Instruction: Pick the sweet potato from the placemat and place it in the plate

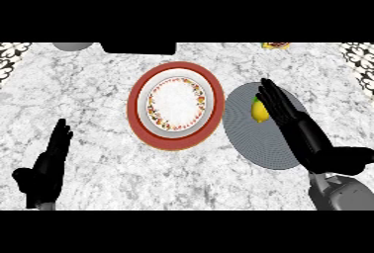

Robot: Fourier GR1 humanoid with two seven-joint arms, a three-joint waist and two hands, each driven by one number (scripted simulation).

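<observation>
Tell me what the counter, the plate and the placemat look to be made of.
Counter: looks like polished marble or a marble-look stone, white with grey veining. Plate: seems glazed ceramic, with a smooth red rim and a white centre ringed by a small painted pattern. Placemat: probably woven fabric or vinyl, matte grey with fine ribbing; the right robot hand hides part of it.

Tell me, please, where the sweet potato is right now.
In the head view the sweet potato lies right of centre on the grey placemat, beside the plate, with the right hand just to its right.
</observation>
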